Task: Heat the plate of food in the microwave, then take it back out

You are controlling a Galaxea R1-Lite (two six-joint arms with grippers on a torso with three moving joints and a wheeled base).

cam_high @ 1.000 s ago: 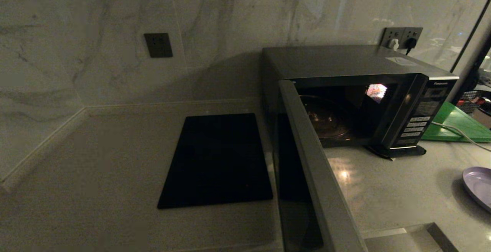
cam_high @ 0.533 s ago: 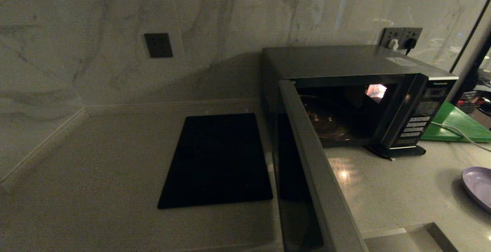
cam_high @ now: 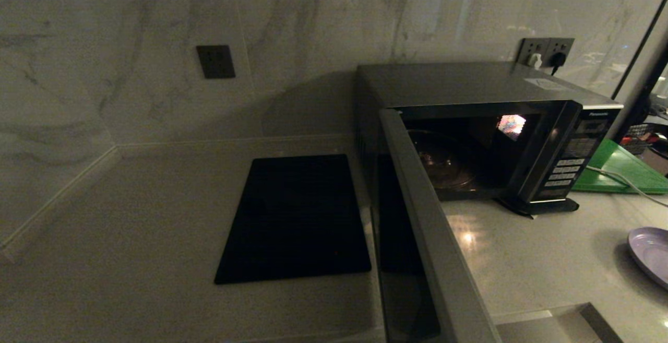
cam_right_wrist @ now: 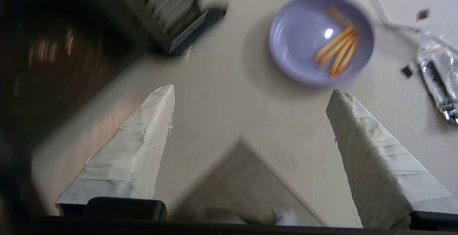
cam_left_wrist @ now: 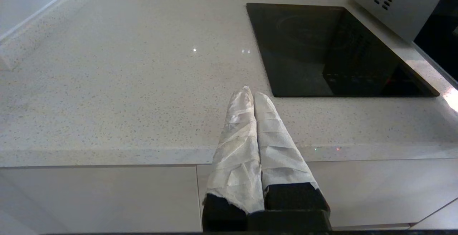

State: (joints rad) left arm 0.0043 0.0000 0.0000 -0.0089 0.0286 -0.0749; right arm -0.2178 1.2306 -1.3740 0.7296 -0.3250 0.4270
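Observation:
The silver-grey microwave (cam_high: pixel 469 84) stands at the back of the counter with its door (cam_high: pixel 428 249) swung wide open toward me, and its dark cavity holds only the glass turntable (cam_high: pixel 443 165). The lilac plate of food (cam_right_wrist: pixel 321 37) rests on the counter to the right of the oven, with orange sticks on it; the head view catches only the plate's edge (cam_high: pixel 652 254). My right gripper (cam_right_wrist: pixel 252 92) hangs open above the counter, the plate just beyond its fingertips. My left gripper (cam_left_wrist: pixel 250 93) is shut and empty at the counter's front edge.
A flat black cooktop slab (cam_high: pixel 295 217) lies left of the microwave. A green board (cam_high: pixel 621 168) and a white cable (cam_high: pixel 616 178) sit behind the plate. Foil-like wrapping (cam_right_wrist: pixel 438 74) lies beside the plate. A sink corner (cam_high: pixel 553 324) shows at the front.

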